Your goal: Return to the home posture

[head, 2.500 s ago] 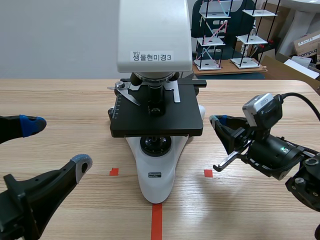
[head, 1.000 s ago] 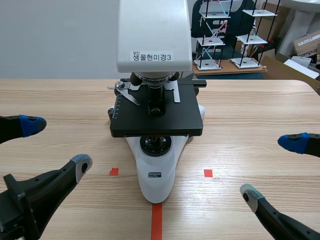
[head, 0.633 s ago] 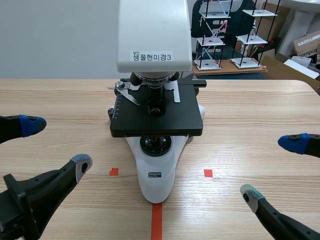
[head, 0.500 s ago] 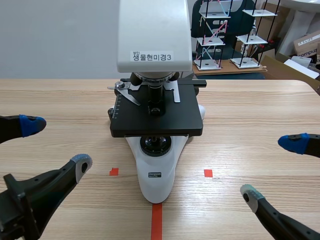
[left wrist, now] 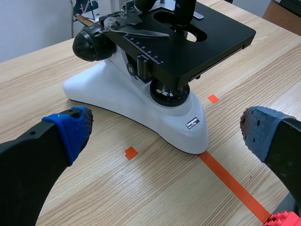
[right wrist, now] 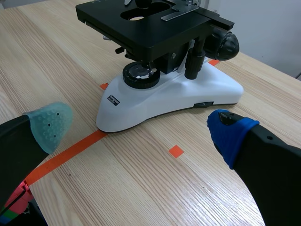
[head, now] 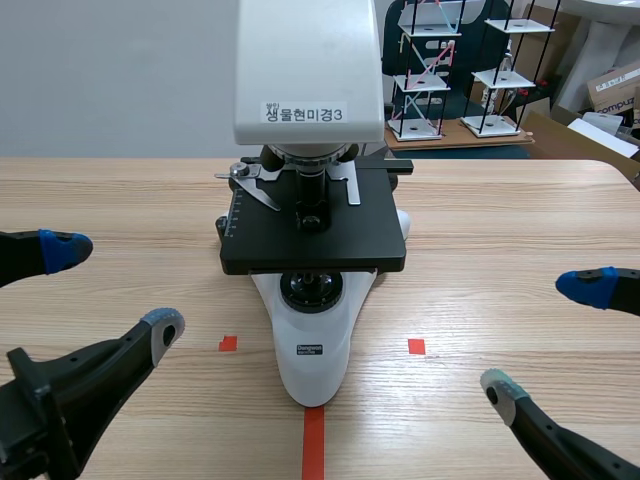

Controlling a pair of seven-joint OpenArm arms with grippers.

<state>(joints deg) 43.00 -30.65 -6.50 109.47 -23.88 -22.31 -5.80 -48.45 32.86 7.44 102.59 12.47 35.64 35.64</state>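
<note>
A white microscope [head: 312, 150] with a black stage [head: 312, 228] stands at the table's middle, its white base [left wrist: 141, 101] ahead of both grippers [right wrist: 178, 94]. My left gripper [head: 108, 288] sits low at the near left, open, nothing between its fingers [left wrist: 70, 129]. My right gripper [head: 550, 335] sits low at the near right, also open and empty, with its grey-green pad [right wrist: 49, 125] and blue pad [right wrist: 230, 134] far apart. Both grippers are apart from the microscope.
The wooden table [head: 520, 220] spreads around the microscope. Beyond its far edge stand wire-frame racks [head: 460, 70] and cardboard boxes [head: 610, 90]. A small red block [left wrist: 284, 220] lies near my left gripper's right finger.
My right arm has drawn back from beside the stage to the near right corner, and over the last second it has kept still. The left arm has not moved.
</note>
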